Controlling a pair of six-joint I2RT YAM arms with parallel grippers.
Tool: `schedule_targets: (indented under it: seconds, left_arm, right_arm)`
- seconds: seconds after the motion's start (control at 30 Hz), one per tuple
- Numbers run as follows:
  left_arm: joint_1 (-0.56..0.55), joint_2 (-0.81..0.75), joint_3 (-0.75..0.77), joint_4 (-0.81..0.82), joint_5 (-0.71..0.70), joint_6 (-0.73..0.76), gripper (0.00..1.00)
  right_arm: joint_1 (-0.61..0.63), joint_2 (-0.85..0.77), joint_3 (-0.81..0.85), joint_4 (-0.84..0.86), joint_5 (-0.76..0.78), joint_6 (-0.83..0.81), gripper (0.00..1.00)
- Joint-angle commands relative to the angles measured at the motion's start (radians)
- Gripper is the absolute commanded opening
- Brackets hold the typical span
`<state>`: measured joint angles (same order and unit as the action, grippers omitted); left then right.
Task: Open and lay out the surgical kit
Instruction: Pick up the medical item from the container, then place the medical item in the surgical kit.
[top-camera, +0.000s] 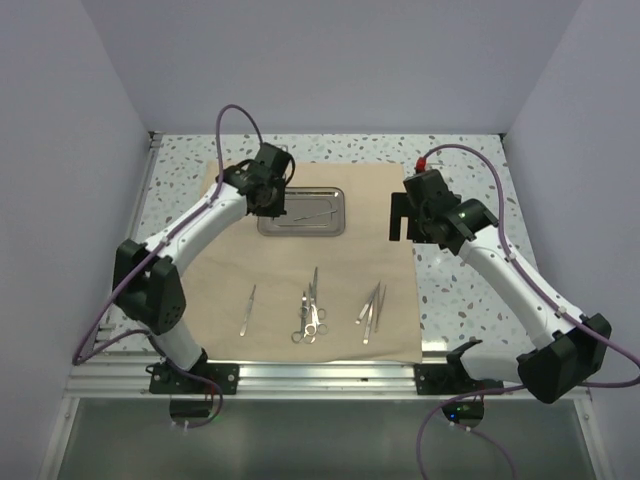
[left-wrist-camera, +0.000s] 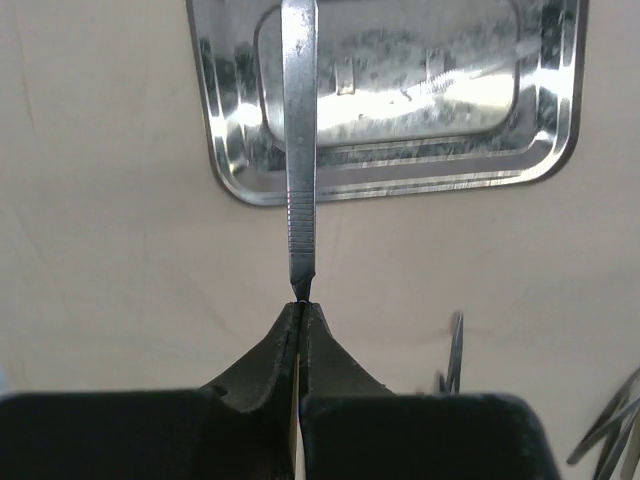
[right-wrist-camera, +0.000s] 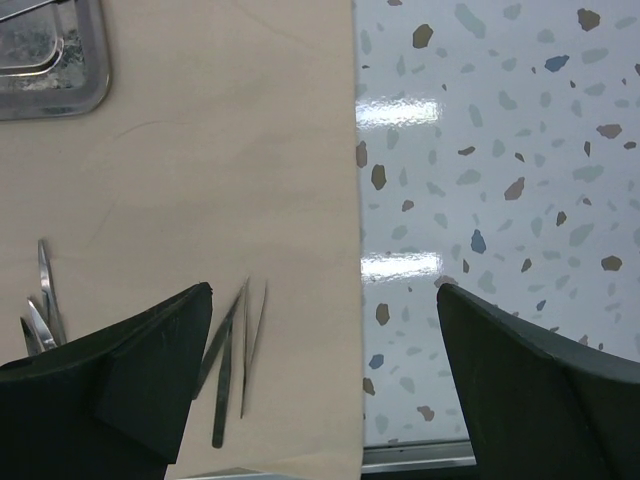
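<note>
The tan cloth wrap lies spread flat on the table. The shiny steel tray sits at its far middle and shows in the left wrist view. My left gripper is shut on the end of a flat steel instrument handle that reaches out over the tray's near-left rim; the gripper hangs by the tray's left end. A single thin instrument, ring-handled scissors and forceps and tweezers lie on the cloth's near half. My right gripper is open and empty above the cloth's right edge, the tweezers by its left finger.
Speckled white tabletop lies right of the cloth. A thin silver piece rests inside the tray. White walls enclose the table on the left, back and right. A metal rail runs along the near edge.
</note>
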<state>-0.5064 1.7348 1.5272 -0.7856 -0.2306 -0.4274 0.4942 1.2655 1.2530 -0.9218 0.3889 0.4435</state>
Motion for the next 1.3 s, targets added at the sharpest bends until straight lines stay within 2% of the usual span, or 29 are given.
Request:
schedule_targets:
  seconds: [0.0, 0.13, 0.2, 0.33, 0.47, 0.63, 0.67, 0.73, 0.8, 0.9, 1.0, 1.07, 1.2, 1.27]
  left_arm:
    - [-0.027, -0.164, -0.16, -0.058, 0.01, -0.068, 0.0]
    - [-0.105, -0.34, -0.401, -0.081, 0.03, -0.189, 0.0]
    - [-0.162, -0.418, -0.468, -0.093, 0.045, -0.237, 0.0]
    - [-0.202, -0.529, -0.626, -0.118, 0.096, -0.361, 0.0]
    - [-0.215, -0.638, -0.708, -0.145, 0.135, -0.41, 0.0]
    - [-0.215, -0.652, -0.756, -0.216, 0.163, -0.416, 0.01]
    - [-0.215, -0.653, -0.756, -0.228, 0.172, -0.416, 0.03]
    - [-0.215, -0.664, -0.756, -0.254, 0.195, -0.41, 0.21]
    - [-0.215, -0.67, -0.73, -0.279, 0.182, -0.41, 0.45]
    - [-0.215, -0.647, -0.629, -0.305, 0.142, -0.387, 0.56]
    - [-0.213, -0.543, -0.476, -0.284, 0.093, -0.324, 0.59]
    - [-0.212, -0.425, -0.397, -0.236, 0.065, -0.243, 0.59]
    - [-0.207, -0.198, -0.118, -0.167, -0.002, -0.085, 0.56]
    - [-0.204, -0.072, -0.034, -0.109, -0.004, 0.021, 0.55]
  right_arm:
    - [-0.005, 0.012, 0.031, 0.038, -0.022, -0.022, 0.98]
    - [-0.005, 0.02, 0.014, 0.046, -0.03, -0.022, 0.98]
    - [-0.005, 0.026, 0.008, 0.051, -0.038, -0.023, 0.98]
    - [-0.005, 0.047, 0.017, 0.054, -0.044, -0.028, 0.98]
    - [-0.005, 0.072, 0.036, 0.054, -0.047, -0.035, 0.98]
    - [-0.005, 0.097, 0.04, 0.058, -0.045, -0.037, 0.98]
    - [-0.005, 0.098, 0.04, 0.058, -0.044, -0.037, 0.98]
    - [-0.005, 0.098, 0.034, 0.057, -0.038, -0.035, 0.98]
    - [-0.005, 0.097, 0.022, 0.06, -0.036, -0.035, 0.99]
    - [-0.005, 0.091, 0.008, 0.06, -0.027, -0.028, 0.99]
    - [-0.005, 0.084, -0.001, 0.063, -0.022, -0.025, 0.98]
    - [-0.005, 0.078, -0.003, 0.064, -0.019, -0.022, 0.98]
    - [-0.009, 0.063, -0.001, 0.049, -0.005, -0.022, 0.98]
    - [-0.014, 0.054, -0.004, 0.046, 0.004, -0.025, 0.98]
